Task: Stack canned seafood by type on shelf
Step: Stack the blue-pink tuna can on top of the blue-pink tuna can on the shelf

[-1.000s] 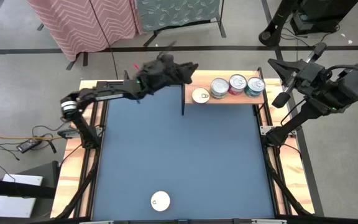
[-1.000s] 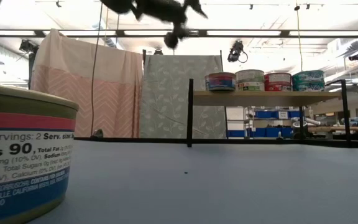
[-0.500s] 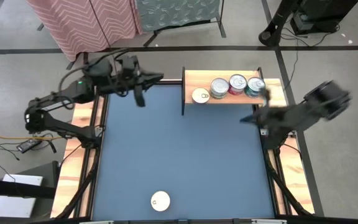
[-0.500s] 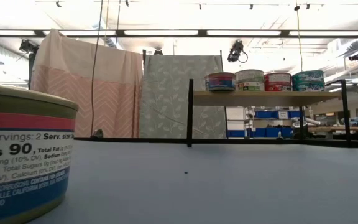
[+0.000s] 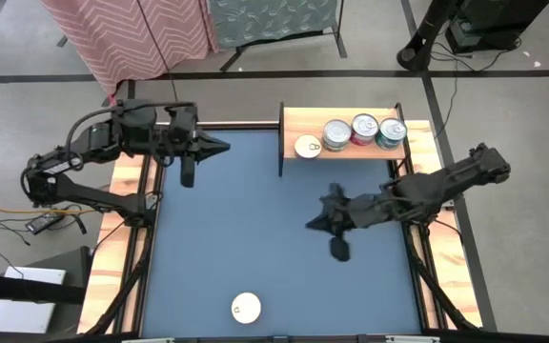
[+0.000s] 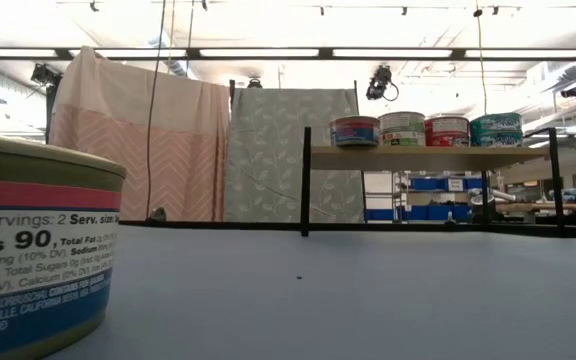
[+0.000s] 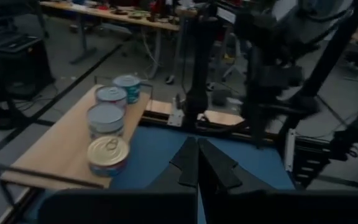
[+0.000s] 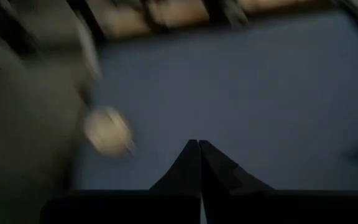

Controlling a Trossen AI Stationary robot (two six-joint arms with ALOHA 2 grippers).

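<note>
Four cans of seafood stand in a row on the light-wood shelf (image 5: 298,125) at the table's far edge: a gold-lid can (image 5: 307,147), a silver-lid can (image 5: 336,134), a red-sided can (image 5: 364,128) and a teal-sided can (image 5: 391,132). The same row shows in the left wrist view, with the gold-lid can (image 7: 107,155) nearest. A white-lid can (image 5: 246,307) stands alone by the near edge and fills the low view's left as a can (image 6: 38,260). My left gripper (image 5: 225,147) is shut, level, left of the shelf. My right gripper (image 5: 312,225) is shut over the table's middle, holding nothing.
Dark uprights (image 5: 281,141) stand at the shelf's ends. Wooden rails (image 5: 124,205) run along the table's sides. The blue surface (image 5: 246,229) between the shelf and the white-lid can is bare. Cloth screens (image 6: 138,140) hang beyond the far edge.
My left gripper has drawn back from the shelf's left end toward the table's left edge and levelled out. My right arm has swung down from beyond the far right corner to over the table's middle, pointing toward the near left. The cans have not moved.
</note>
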